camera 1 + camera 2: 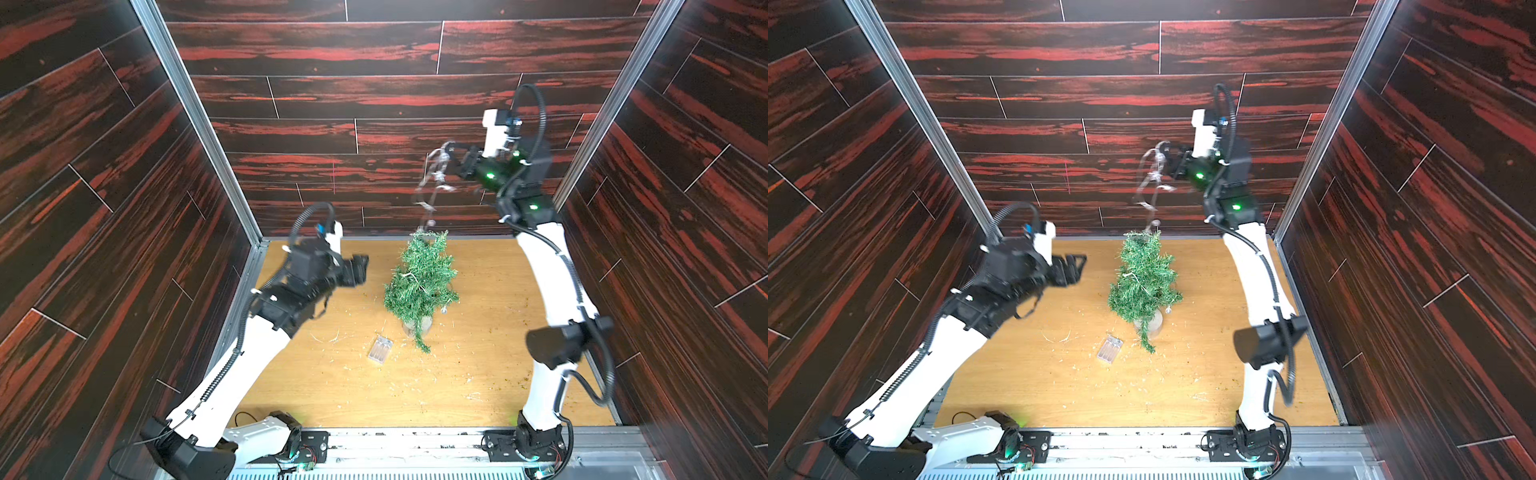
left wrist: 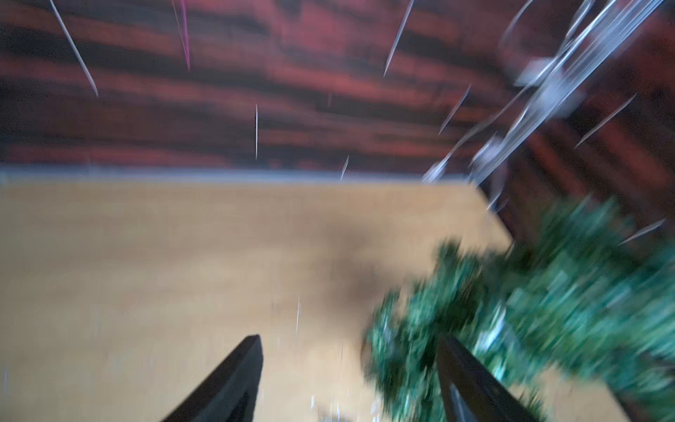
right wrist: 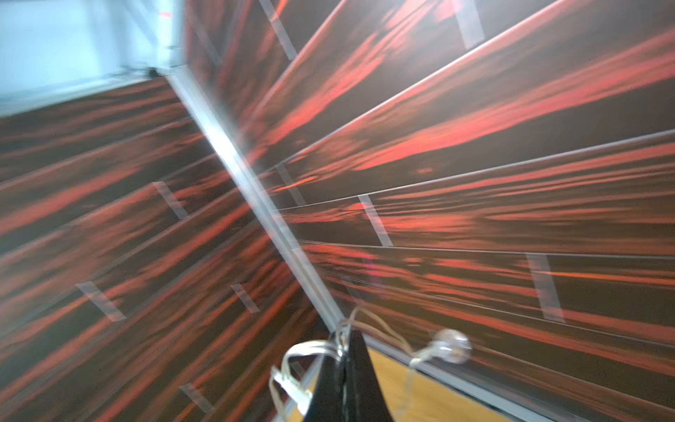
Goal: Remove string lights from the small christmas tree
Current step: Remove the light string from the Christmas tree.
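Top views both give you the string lights (image 1: pixel 432 183), a thin pale silvery wire with small clear bulbs. Its long axis runs steeply from high over the far edge of the tan wooden table (image 1: pixel 498 374) down to the bent tip of the small green bristly christmas tree (image 1: pixel 419 282), in loose, blurred loops. The tree stands upright near the middle of the surface, and you can see a short strand and one bulb lying among its branches. The clear rectangular battery box (image 1: pixel 380 350) lies flat just beside the tree's base, toward the near and left edges, with its long axis roughly near-to-far. Your right gripper (image 1: pixel 451 156) is raised, and its jaws are closed on the wire; the right wrist view shows strands pinched at the black tips. Your left gripper (image 1: pixel 359 270) hovers between the left edge and the tree, apart from it, with its jaws spread and nothing between them.
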### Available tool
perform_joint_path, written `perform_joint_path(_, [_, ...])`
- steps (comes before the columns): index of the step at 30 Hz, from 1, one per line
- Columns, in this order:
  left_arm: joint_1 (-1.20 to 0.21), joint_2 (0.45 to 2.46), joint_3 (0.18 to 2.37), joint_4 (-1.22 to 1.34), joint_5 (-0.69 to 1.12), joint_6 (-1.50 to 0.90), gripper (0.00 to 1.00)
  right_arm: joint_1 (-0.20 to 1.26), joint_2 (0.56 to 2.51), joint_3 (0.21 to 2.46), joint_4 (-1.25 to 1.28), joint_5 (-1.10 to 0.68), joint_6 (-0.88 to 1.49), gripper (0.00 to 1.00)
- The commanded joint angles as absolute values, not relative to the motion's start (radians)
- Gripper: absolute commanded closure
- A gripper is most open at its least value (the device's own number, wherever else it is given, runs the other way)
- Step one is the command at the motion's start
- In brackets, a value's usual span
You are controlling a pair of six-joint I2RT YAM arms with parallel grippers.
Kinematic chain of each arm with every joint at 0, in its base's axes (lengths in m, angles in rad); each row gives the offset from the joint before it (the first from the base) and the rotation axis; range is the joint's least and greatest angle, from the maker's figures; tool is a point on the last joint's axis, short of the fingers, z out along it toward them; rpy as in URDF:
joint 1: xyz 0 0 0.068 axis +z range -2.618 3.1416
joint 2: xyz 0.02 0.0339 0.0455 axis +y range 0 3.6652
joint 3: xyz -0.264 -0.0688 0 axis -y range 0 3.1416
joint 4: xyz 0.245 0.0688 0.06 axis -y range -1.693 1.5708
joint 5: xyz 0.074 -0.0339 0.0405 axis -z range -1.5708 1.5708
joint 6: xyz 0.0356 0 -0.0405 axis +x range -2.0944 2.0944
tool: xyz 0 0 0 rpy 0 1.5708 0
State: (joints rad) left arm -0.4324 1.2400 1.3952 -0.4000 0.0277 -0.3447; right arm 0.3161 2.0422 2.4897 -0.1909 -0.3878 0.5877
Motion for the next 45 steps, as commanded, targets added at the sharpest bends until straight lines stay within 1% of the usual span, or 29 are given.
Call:
perform_joint_path(1, [-0.404, 1.308, 1.491, -0.315, 0.144, -0.299, 0.19, 0.341, 2.137, 2.585, -0.137, -0.485, 0.693, 1.0])
perform_joint_path(5, [-0.375, 1.391, 1.574, -0.251, 0.211, -0.256, 0.16, 0.373, 2.17, 2.6, -0.091, -0.537, 0.721, 1.0])
perform_joint_path(11, [-0.343, 1.497, 1.675, -0.185, 0.292, -0.143, 0.15, 0.393, 2.178, 2.597, -0.099, -0.577, 0.699, 1.0])
perform_joint_path(15, [-0.313, 1.557, 1.702, -0.092, 0.35, -0.162, 0.14, 0.398, 2.177, 2.592, -0.107, -0.604, 0.696, 1.0])
perform_joint_path(18, [-0.304, 1.615, 1.761, -0.087, 0.4, -0.174, 0.14, 0.4, 2.178, 2.589, -0.11, -0.625, 0.693, 1.0])
perform_joint_path(22, [-0.302, 1.674, 1.818, -0.066, 0.483, -0.225, 0.1, 0.403, 2.177, 2.585, -0.124, -0.631, 0.677, 1.0])
perform_joint_path(24, [-0.301, 1.694, 1.828, -0.038, 0.525, -0.264, 0.05, 0.405, 2.177, 2.585, -0.13, -0.632, 0.671, 1.0])
perform_joint_path(27, [-0.302, 1.7, 1.824, -0.035, 0.557, -0.282, 0.05, 0.406, 2.173, 2.585, -0.147, -0.623, 0.652, 1.0])
perform_joint_path(32, [-0.298, 1.663, 1.767, -0.043, 0.536, -0.256, 0.06, 0.405, 2.164, 2.583, -0.202, -0.58, 0.604, 1.0])
perform_joint_path(34, [-0.291, 1.643, 1.745, -0.057, 0.544, -0.25, 0.05, 0.406, 2.164, 2.583, -0.22, -0.558, 0.591, 1.0])
perform_joint_path(35, [-0.288, 1.633, 1.734, -0.062, 0.545, -0.25, 0.01, 0.404, 2.164, 2.582, -0.224, -0.552, 0.587, 1.0])
perform_joint_path(36, [-0.285, 1.624, 1.726, -0.067, 0.548, -0.25, 0.0, 0.405, 2.166, 2.582, -0.225, -0.549, 0.586, 1.0])
perform_joint_path(41, [-0.282, 1.597, 1.711, -0.118, 0.575, -0.227, 0.0, 0.404, 2.168, 2.582, -0.222, -0.541, 0.583, 1.0])
perform_joint_path(45, [-0.282, 1.604, 1.7, -0.089, 0.631, -0.249, 0.0, 0.405, 2.169, 2.583, -0.218, -0.54, 0.585, 1.0])
